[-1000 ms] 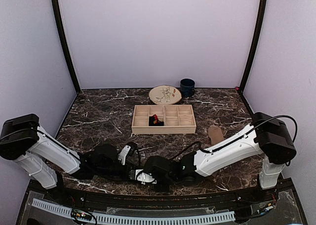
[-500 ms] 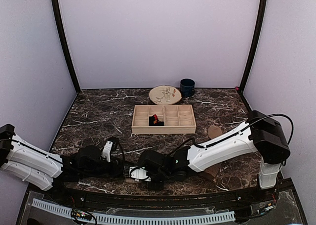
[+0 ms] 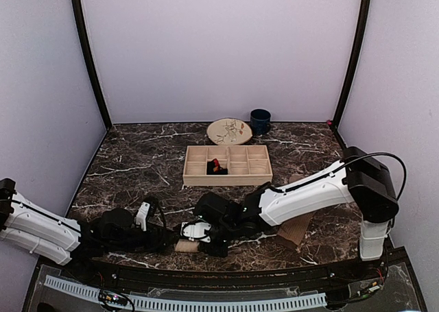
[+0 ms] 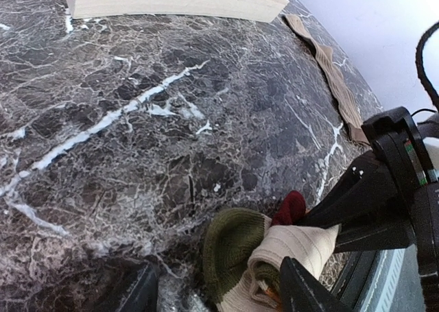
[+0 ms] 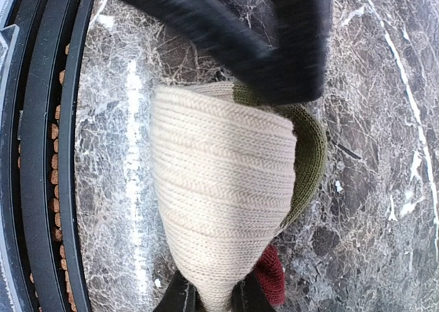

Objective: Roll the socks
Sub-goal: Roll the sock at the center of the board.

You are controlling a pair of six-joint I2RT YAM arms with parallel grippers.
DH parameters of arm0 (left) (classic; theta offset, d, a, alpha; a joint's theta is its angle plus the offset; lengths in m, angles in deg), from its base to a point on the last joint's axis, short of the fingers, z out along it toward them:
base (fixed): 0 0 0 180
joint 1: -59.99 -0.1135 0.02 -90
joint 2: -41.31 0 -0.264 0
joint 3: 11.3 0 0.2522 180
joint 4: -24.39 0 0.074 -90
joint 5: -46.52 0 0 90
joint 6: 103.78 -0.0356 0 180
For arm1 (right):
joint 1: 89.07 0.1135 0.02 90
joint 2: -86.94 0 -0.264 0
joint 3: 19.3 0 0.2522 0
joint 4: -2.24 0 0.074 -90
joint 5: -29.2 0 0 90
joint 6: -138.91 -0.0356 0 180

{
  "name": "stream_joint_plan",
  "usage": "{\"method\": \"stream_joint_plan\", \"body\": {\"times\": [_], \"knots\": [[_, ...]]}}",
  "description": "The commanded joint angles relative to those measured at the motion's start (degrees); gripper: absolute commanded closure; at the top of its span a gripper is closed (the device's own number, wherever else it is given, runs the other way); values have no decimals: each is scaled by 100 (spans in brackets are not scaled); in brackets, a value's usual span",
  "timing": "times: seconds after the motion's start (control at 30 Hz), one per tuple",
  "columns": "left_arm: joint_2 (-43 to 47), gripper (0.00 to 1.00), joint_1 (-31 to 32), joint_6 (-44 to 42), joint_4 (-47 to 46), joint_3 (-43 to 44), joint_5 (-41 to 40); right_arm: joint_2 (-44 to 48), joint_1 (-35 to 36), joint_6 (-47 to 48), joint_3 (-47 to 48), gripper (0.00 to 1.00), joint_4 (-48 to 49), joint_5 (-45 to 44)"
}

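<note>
At the near edge of the table (image 3: 123, 168), my right claw (image 5: 211, 297) pinches the rolled striped sock (image 5: 219, 182). Its long axis points at my nearer left claw (image 4: 218, 293), which is spread open.

Tally on the bench (image 3: 137, 162)
Striped beige sock (image 5: 219, 188), tan sock (image 3: 296, 228), black-and-red sock (image 3: 217, 166), three in all; one wooden divided tray (image 3: 226, 182); one plate (image 3: 229, 131); one blue mug (image 3: 260, 121).

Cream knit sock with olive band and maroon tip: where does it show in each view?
Top external: cream knit sock, low, left of centre, mostly hidden by the arms.
Left wrist: bottom, right of centre.
Right wrist: fills the frame centre.
Shared landmark: right gripper pinching it.
</note>
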Motion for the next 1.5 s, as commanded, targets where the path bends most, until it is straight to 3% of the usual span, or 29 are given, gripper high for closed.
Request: {"method": "stream_joint_plan", "body": {"times": [0.0, 0.2, 0.57, 0.83, 1.13, 1.47], "knots": [[-224, 36, 176, -246, -236, 37, 335, -443, -80, -90, -45, 100, -867, 490], [-444, 35, 363, -373, -562, 35, 197, -585, -125, -20, 256, 100, -1272, 716], [724, 28, 624, -626, -240, -200, -76, -735, -191, 59, 536, 100, -1564, 1040], [-241, 28, 756, -627, -996, -225, -45, -811, -248, 95, 762, 100, -1801, 1304], [-483, 30, 904, -632, -1511, -377, -48, -925, -350, 135, 876, 100, -1953, 1615], [-1570, 33, 1091, -723, -2295, -228, -9, -918, -480, 163, 970, 99, -2041, 1997]]}}
